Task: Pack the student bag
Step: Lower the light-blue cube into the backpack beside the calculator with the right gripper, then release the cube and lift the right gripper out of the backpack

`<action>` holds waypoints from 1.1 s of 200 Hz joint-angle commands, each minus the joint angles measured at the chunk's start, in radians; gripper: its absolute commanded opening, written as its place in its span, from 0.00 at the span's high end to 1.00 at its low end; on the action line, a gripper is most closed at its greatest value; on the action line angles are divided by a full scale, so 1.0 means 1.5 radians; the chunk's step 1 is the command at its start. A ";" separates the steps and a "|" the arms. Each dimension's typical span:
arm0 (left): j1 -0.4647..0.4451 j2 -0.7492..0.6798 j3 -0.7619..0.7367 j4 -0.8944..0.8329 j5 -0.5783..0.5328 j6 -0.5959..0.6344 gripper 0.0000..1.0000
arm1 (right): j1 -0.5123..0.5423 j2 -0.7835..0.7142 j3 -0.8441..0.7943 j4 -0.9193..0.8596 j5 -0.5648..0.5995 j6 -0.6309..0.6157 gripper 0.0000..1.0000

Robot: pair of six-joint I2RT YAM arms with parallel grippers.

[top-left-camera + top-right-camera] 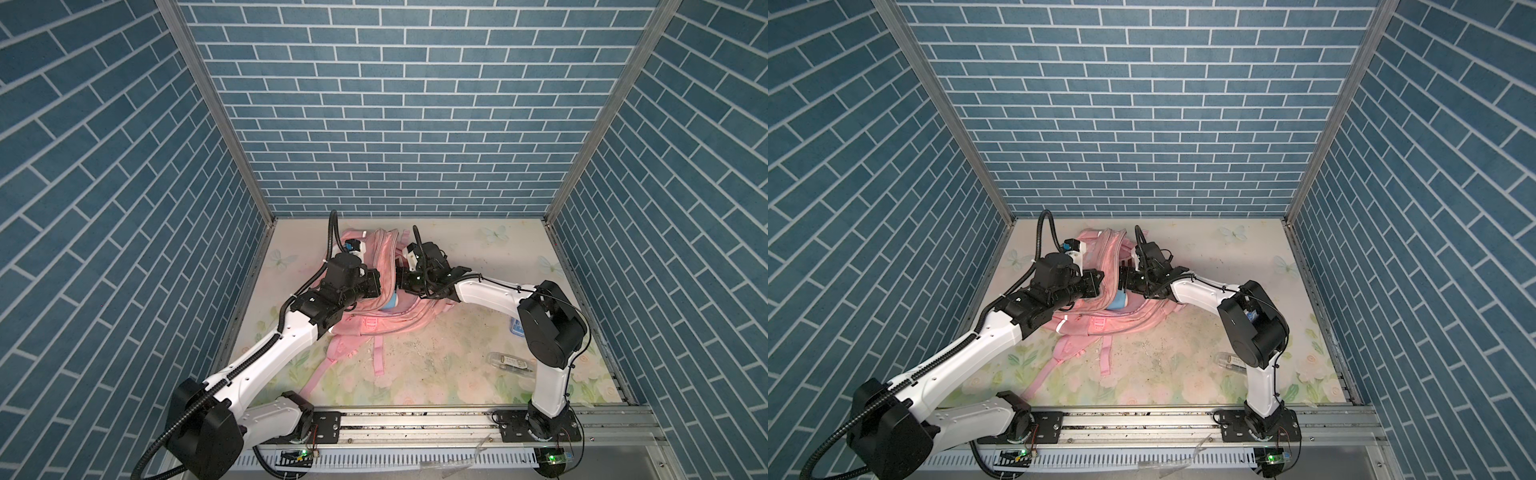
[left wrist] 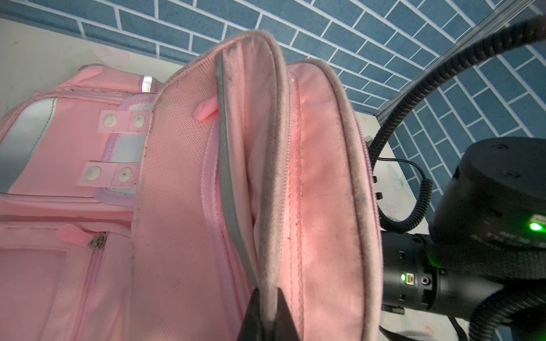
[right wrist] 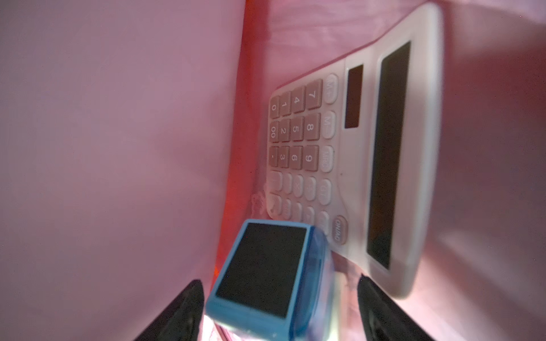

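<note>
The student bag (image 1: 395,326) lies in the middle of the table in both top views, pink, its main compartment held open. My left gripper (image 2: 270,316) is shut on the grimy rim of the student bag's (image 2: 177,206) opening. My right gripper (image 3: 280,310) is inside the bag, open. A blue box with a black face (image 3: 266,271) sits between its fingers, with a gap on each side. Beyond the box a white calculator (image 3: 354,147) lies on the pink lining. A bit of the blue box (image 1: 1118,302) shows in the bag's mouth in a top view.
A clear case (image 1: 511,362) with dark items lies on the floral mat at the right, next to my right arm. A blue and white packet (image 1: 516,329) peeks out behind that arm. The bag's pink straps (image 1: 377,357) trail toward the front rail.
</note>
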 commanded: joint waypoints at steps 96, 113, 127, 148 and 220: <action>-0.102 0.042 -0.006 0.134 0.000 -0.064 1.00 | -0.240 -0.323 -0.152 -0.096 -0.001 -0.124 0.18; -0.133 0.079 0.007 0.151 -0.020 -0.079 1.00 | -0.301 -0.356 -0.184 -0.135 -0.040 -0.150 0.17; -0.149 0.116 0.028 0.156 -0.034 -0.083 1.00 | -0.330 -0.379 -0.195 -0.165 -0.059 -0.180 0.17; -0.163 0.173 0.063 0.171 -0.040 -0.082 1.00 | -0.345 -0.395 -0.196 -0.202 -0.063 -0.217 0.17; -0.145 0.085 0.079 0.009 -0.099 0.216 0.46 | -0.311 -0.412 -0.291 -0.216 -0.125 -0.200 0.21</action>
